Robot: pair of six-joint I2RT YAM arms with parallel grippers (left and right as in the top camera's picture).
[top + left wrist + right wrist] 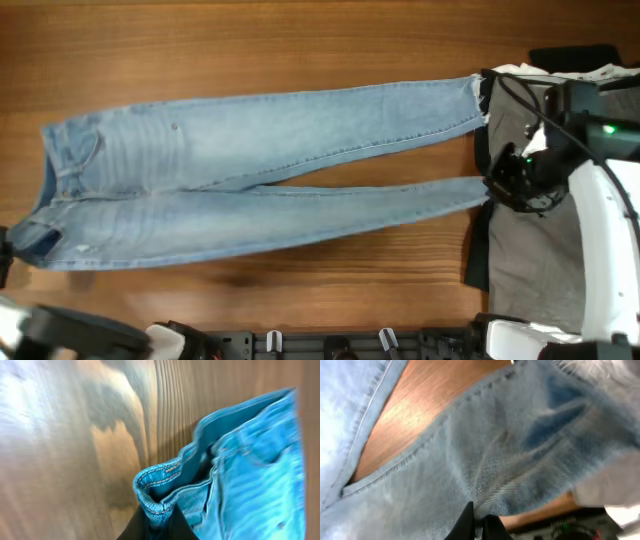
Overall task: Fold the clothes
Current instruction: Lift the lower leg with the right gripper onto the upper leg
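Jeans (250, 170) span the desk (300, 40), probably limp and weighty; left gripper (161, 521) clamps the waistband corner, right gripper (480, 524) clamps a leg hem.

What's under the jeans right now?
Wooden table shows around the jeans and between their legs. Nothing bulges through, but whatever the denim covers is hidden.
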